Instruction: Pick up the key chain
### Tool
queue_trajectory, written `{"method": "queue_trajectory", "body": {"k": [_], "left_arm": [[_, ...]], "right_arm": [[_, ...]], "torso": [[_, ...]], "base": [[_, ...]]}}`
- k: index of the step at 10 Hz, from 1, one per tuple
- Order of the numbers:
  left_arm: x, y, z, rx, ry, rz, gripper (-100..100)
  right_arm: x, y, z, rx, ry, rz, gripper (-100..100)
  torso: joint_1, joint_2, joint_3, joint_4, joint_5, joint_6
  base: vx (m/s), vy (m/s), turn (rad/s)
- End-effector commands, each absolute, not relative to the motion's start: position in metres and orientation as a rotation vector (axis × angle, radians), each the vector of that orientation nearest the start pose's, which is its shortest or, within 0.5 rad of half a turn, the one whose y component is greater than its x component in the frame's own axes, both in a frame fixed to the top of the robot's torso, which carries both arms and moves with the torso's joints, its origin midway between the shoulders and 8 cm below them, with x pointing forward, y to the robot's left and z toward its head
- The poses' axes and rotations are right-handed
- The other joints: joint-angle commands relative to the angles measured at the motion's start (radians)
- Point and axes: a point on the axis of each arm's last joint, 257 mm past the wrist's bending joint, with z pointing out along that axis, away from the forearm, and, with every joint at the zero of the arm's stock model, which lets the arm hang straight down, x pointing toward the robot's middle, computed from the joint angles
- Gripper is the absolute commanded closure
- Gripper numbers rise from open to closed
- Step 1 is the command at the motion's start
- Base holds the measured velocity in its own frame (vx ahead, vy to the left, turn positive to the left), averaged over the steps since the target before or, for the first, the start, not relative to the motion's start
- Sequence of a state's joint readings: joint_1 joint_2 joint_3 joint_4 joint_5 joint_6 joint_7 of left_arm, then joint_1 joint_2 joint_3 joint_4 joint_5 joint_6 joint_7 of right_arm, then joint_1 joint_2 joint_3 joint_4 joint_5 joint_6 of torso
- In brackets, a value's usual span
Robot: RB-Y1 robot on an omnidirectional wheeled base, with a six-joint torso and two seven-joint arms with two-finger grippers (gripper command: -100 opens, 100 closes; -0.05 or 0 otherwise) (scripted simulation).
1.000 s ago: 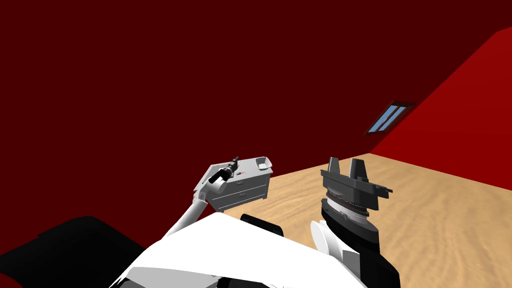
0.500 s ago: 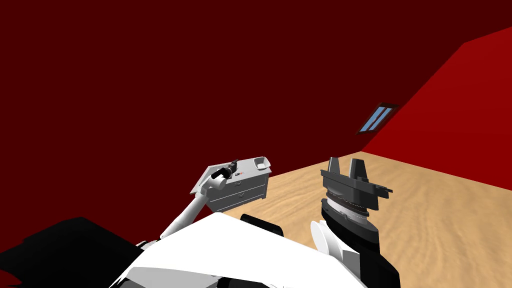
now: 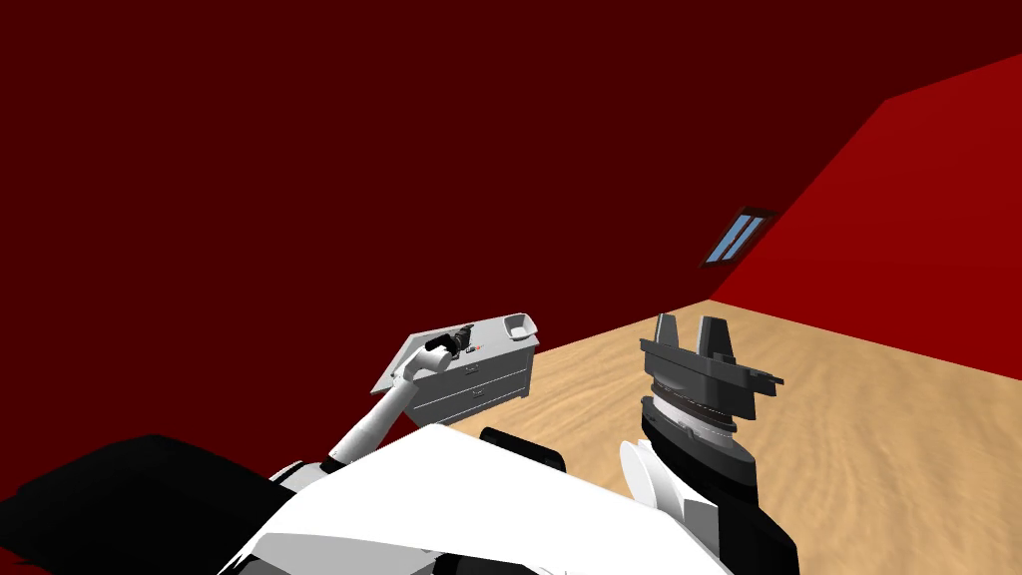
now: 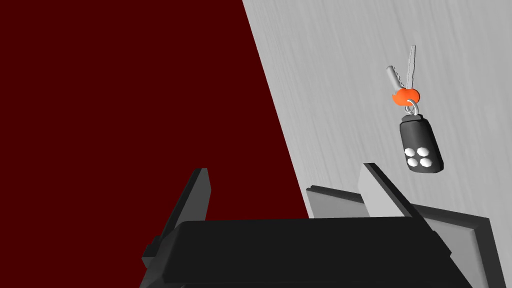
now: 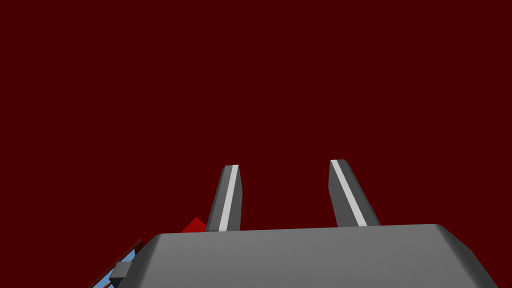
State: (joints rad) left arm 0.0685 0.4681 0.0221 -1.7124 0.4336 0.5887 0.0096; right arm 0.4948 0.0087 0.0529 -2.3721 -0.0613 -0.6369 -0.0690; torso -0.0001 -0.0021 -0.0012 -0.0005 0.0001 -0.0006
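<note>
Reaching arm: left gripper (image 4: pixel 285 169) hung over grey dresser (image 3: pixel 479 384) top, fingers spread, empty.
Key chain (image 4: pixel 420 145): lay flat on dresser top at left gripper's 4 o'clock, untouched.
Idle arm: right gripper (image 5: pixel 285 166) was at left gripper's 3 o'clock, fingers apart, empty.

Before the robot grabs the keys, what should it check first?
1. Left gripper open: ok.
2. Key chain in sight, flat on the dresser top: ok.
3. Key chain inside the gripper's gap: not ok, it lies outside one finger, off to the side.
4. Nothing crowding the key chain: ok.
5. Right gripper open and away from the dresser: ok.
6. Gap between fingertips and dresser top: cannot tell.
</note>
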Motion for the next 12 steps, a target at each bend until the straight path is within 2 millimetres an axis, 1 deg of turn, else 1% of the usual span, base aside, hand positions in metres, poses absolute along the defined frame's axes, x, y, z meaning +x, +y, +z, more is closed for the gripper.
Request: {"method": "queue_trajectory", "body": {"k": [1, 2, 3, 4, 5, 6, 7, 8, 9, 10, 11, 12], "left_arm": [[0.49, 0.357, -0.308, -1.573, 1.614, -0.878, -100], [0.49, 0.368, -0.321, -1.625, 1.63, -0.839, -100], [0.486, 0.369, -0.326, -1.641, 1.645, -0.823, -100], [0.486, 0.369, -0.326, -1.643, 1.647, -0.82, -100], [0.483, 0.38, -0.34, -1.7, 1.664, -0.775, -100], [0.48, 0.381, -0.343, -1.714, 1.676, -0.761, -100], [0.479, 0.39, -0.352, -1.76, 1.686, -0.724, -100], [0.473, 0.392, -0.359, -1.784, 1.7, -0.7, -100], [0.472, 0.401, -0.364, -1.826, 1.707, -0.668, -100], [0.465, 0.404, -0.373, -1.854, 1.72, -0.639, -100], [0.463, 0.412, -0.379, -1.897, 1.722, -0.607, -100], [0.456, 0.414, -0.386, -1.923, 1.736, -0.578, -100]], "right_arm": [[0.297, -0.265, 0.088, 0.538, 0.383, 1.505, 0], [0.297, -0.265, 0.088, 0.538, 0.383, 1.505, 0], [0.297, -0.265, 0.088, 0.538, 0.383, 1.505, 0], [0.297, -0.265, 0.088, 0.538, 0.383, 1.505, 0], [0.297, -0.265, 0.088, 0.538, 0.383, 1.505, 0], [0.297, -0.265, 0.088, 0.538, 0.383, 1.505, 0], [0.297, -0.265, 0.088, 0.538, 0.383, 1.505, 0], [0.297, -0.265, 0.088, 0.538, 0.383, 1.505, 0], [0.297, -0.265, 0.088, 0.538, 0.383, 1.505, 0], [0.297, -0.265, 0.088, 0.538, 0.383, 1.505, 0], [0.297, -0.265, 0.088, 0.538, 0.383, 1.505, 0], [0.297, -0.265, 0.088, 0.538, 0.383, 1.505, 0]], "torso": [[0.0, 0.0, 0.0, 0.0, 0.0, 0.0], [0.0, 0.001, 0.0, 0.0, 0.0, 0.0], [0.0, 0.0, 0.0, 0.0, 0.0, 0.0], [0.0, 0.0, 0.0, 0.0, 0.0, 0.0], [0.0, 0.001, 0.0, 0.0, 0.0, 0.0], [-0.001, 0.0, 0.0, 0.0, 0.0, 0.0], [-0.001, 0.0, 0.0, 0.0, 0.0, 0.0], [-0.001, -0.001, -0.001, 0.0, 0.0, 0.0], [-0.001, -0.001, -0.001, 0.0, 0.0, 0.0], [0.0, -0.002, -0.001, 0.0, 0.0, 0.0], [-0.001, -0.001, -0.001, 0.0, 0.0, 0.0], [-0.001, -0.001, -0.001, 0.0, 0.0, 0.0]], "base": [[0.01, -0.002, 0.004], [0.023, -0.008, -0.069], [0.023, -0.01, -0.043], [0.011, -0.005, 0.004], [0.026, -0.013, -0.064], [0.028, -0.01, -0.042], [0.045, -0.017, -0.063], [0.04, -0.012, -0.037], [0.049, -0.009, -0.056], [0.04, -0.012, -0.032], [0.044, -0.019, -0.057], [0.036, -0.019, -0.035]]}}
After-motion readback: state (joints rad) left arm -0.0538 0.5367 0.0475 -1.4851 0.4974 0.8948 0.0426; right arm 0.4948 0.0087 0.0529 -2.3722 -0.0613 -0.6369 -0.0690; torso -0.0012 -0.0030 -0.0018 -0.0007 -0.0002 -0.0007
